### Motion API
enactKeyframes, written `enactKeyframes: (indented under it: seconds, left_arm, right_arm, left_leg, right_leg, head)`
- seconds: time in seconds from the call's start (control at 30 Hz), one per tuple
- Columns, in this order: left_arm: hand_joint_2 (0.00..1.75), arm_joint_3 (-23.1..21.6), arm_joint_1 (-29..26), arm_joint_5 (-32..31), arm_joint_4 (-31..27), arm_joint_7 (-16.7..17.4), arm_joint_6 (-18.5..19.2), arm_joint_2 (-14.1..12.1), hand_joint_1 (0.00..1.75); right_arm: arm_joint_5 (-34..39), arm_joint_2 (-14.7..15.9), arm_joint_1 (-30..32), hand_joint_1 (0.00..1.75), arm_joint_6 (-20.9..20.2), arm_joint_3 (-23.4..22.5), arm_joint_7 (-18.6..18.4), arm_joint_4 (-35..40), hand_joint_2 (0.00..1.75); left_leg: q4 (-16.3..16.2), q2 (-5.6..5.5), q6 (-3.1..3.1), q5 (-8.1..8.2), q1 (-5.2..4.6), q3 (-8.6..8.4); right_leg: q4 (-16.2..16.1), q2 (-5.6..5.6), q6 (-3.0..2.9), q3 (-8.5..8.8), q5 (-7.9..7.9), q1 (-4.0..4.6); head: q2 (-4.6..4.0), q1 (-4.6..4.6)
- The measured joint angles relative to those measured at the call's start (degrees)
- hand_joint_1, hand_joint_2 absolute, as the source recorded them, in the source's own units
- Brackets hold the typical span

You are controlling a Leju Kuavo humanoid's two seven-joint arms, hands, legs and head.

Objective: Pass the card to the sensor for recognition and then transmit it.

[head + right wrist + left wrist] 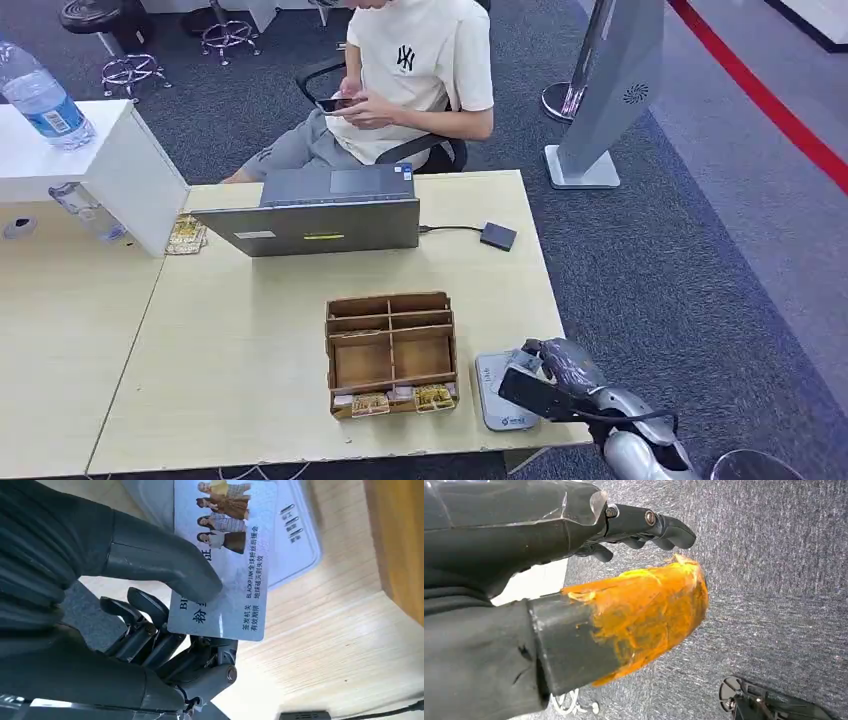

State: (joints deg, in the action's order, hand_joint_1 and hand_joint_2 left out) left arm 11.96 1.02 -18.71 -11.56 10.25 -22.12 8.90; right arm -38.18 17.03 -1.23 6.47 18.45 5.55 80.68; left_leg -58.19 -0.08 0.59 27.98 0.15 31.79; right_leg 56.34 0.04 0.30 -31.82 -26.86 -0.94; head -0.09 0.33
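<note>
My right hand (560, 372) pinches a white printed card (227, 560) between thumb and fingers at the table's front right corner. The card (527, 393) hangs just over the flat light-grey sensor pad (492, 398), partly covering the pad (300, 535) in the right wrist view. I cannot tell whether card and pad touch. My left hand (614, 615) hangs over grey carpet, its thumb wrapped in orange tape, its dark fingers (659, 527) loosely curved and apart from the thumb, holding nothing.
A wooden compartment box (390, 345) with cards in its front slot stands left of the sensor. Behind it are a laptop (320, 215) and a small black device (498, 236) on a cable. A seated person (410, 80) faces the table's far edge.
</note>
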Motion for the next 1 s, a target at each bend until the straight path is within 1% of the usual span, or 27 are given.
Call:
enactKeyframes:
  seconds: [0.4, 1.0]
  left_arm:
    - [0.00, 0.02, 0.00, -0.15, 0.00, 0.04, -0.04, 0.00, 0.00]
    - [0.00, 0.94, 0.00, -0.26, 0.00, 0.37, -0.07, 0.00, 0.00]
  right_arm:
    - [-1.73, -0.24, -0.54, 1.75, 0.35, 0.00, -0.09, -1.73, 1.75]
    - [-1.73, -0.59, -0.77, 1.75, 0.50, -0.02, -0.07, -2.56, 1.75]
  left_leg:
    - [0.00, 0.00, 0.00, 0.00, 0.00, 0.00]
    - [0.00, 0.00, 0.00, 0.00, 0.00, -0.01]
  right_leg:
    - [0.00, 0.00, 0.00, 0.00, 0.00, 0.00]
    - [0.00, 0.00, 0.00, 0.00, 0.00, 0.00]
  head:
    - [0.00, -0.02]
    - [0.00, -0.02]
